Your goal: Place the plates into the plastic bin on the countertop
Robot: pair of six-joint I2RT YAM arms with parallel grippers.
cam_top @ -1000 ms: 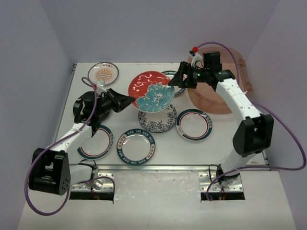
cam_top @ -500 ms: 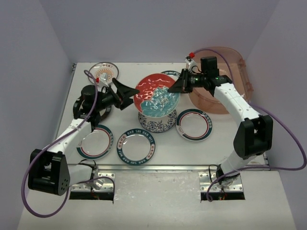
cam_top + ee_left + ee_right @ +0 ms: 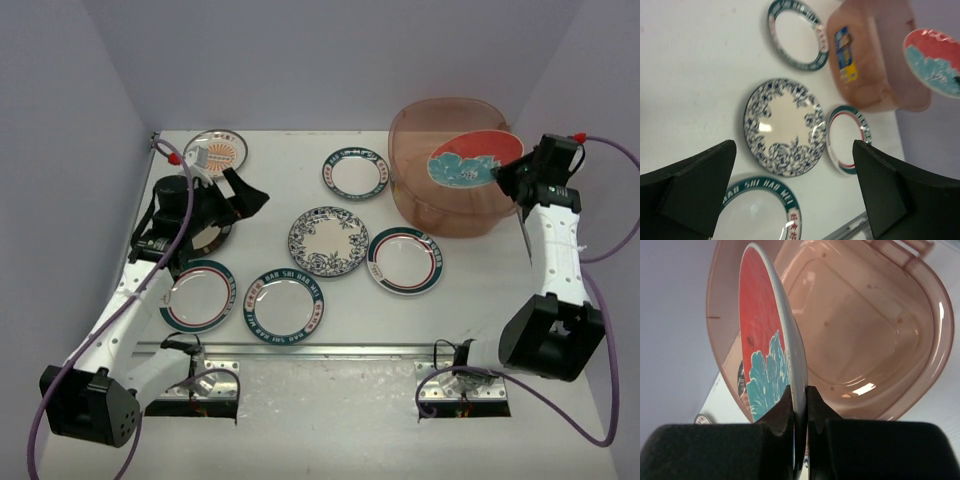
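Gaping wide and empty, the left fingers (image 3: 695, 185) hover above the counter (image 3: 290, 150), the blue floral plate (image 3: 328, 241) lying ahead. Farther back, the right fingers (image 3: 775, 415) pinch the red-teal plate (image 3: 760, 340) by its rim, tilted over the plastic bin (image 3: 440, 215); released this high, it may clip the lip or bounce out.

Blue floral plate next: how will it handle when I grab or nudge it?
The blue floral plate looks rigid, so it should lift as one piece. Its glossy face shows glare, so a pinch may slip. It lies flat on the countertop, so a nudge will probably slide it rather than tip it.
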